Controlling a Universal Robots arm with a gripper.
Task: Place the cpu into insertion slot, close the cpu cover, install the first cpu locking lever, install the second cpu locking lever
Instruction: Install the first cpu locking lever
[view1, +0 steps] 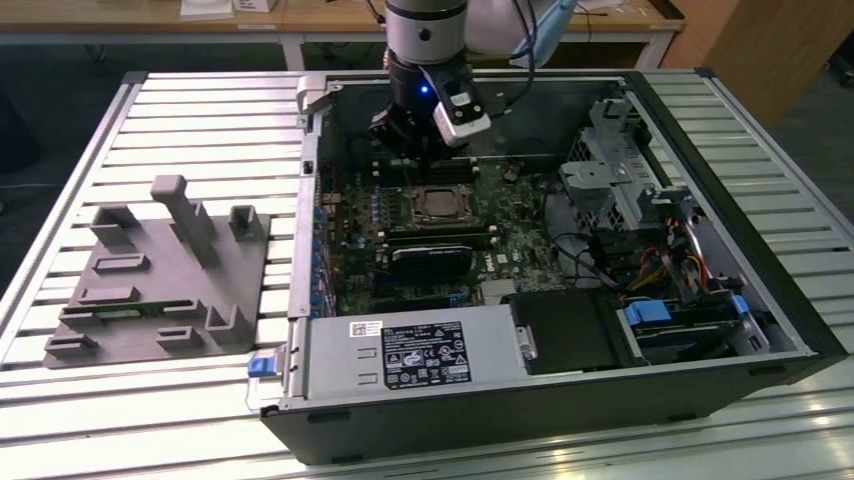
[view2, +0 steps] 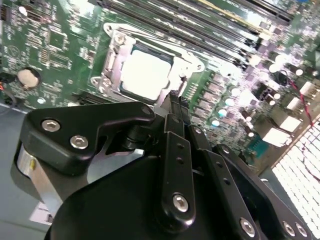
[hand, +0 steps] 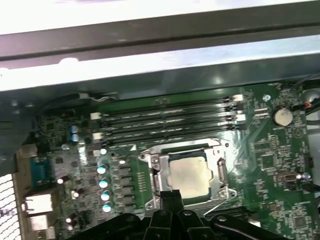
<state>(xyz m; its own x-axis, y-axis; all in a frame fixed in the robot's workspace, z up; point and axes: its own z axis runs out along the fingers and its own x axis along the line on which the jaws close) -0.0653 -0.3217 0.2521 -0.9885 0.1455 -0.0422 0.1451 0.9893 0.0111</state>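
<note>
Just outside the insertion slot (hand: 184, 153), at its edge away from the memory slots (hand: 165, 120), hovers the tool (hand: 170, 195), tips together with nothing between them, while the cpu (hand: 187, 172) lies flat inside that slot, framed by the cpu cover (hand: 220, 175), directly ahead of the tips.

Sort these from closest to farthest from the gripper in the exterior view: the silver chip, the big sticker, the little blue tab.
1. The silver chip, on the green board by the gripper.
2. The big sticker, on the metal box nearer the camera.
3. The little blue tab, at the case's corner, exterior view's left.
</note>
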